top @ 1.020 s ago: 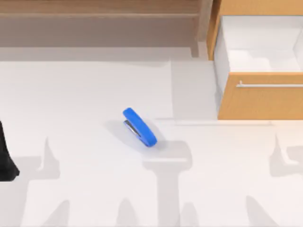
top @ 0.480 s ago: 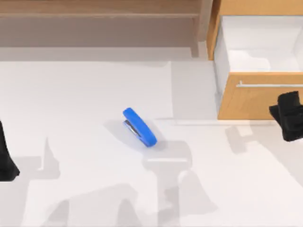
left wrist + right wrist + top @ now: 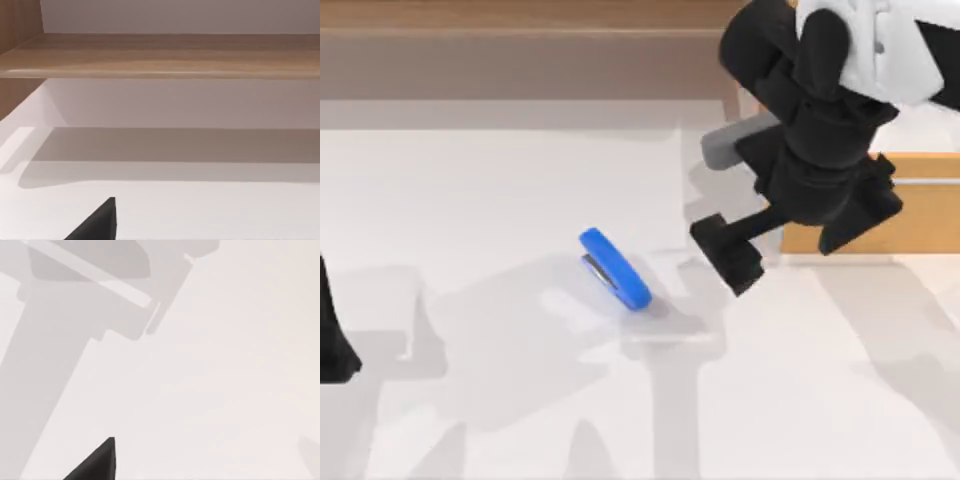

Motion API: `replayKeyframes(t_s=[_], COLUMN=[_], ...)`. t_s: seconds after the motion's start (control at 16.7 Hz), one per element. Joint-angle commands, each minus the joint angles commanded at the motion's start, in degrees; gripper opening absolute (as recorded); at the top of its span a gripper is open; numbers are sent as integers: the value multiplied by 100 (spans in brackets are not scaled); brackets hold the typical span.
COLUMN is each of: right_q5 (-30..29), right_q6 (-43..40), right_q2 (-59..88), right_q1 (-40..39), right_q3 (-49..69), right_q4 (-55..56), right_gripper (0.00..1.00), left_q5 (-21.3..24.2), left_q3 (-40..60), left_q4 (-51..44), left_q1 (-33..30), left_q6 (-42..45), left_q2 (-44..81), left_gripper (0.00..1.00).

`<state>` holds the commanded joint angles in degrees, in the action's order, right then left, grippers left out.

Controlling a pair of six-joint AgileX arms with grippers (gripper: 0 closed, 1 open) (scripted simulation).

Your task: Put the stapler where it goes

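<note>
One stapler, right tool near

Light is bright and even across the white table, with no glare. Soft grey shadows with blurred edges spread over it: long arm-shaped ones near the front, and a broad one around the stapler, falling toward the left. The right arm casts a darker patch beside the wooden drawer front. Under the wooden shelf the far wall lies in dull shade. The right wrist view shows pale, washed-out table crossed by faint shadow bands
</note>
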<state>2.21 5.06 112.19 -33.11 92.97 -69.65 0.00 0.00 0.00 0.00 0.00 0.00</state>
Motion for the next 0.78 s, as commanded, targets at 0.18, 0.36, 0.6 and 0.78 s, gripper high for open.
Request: replayKeyframes(t_s=[0.18, 0.36, 0.6, 0.78], right_q5=[-55, -118, -200, -246], right_q6=[1, -22, -82, -122], right_q2=[1593, 2803, 3849, 4256], right_q1=[-394, -683, -912, -980], right_q3=[1684, 3309, 5066, 5816], right_q4=[-868, -1419, -1716, -1727], right_gripper=[100, 100, 100, 100], left_q5=[0, 0, 0, 0], left_q3=[0, 0, 0, 0], left_q4=[0, 0, 0, 0], left_q1=[0, 0, 0, 0], left_q6=[0, 0, 0, 0], left_q2=[0, 0, 0, 0], left_gripper=[100, 100, 100, 100])
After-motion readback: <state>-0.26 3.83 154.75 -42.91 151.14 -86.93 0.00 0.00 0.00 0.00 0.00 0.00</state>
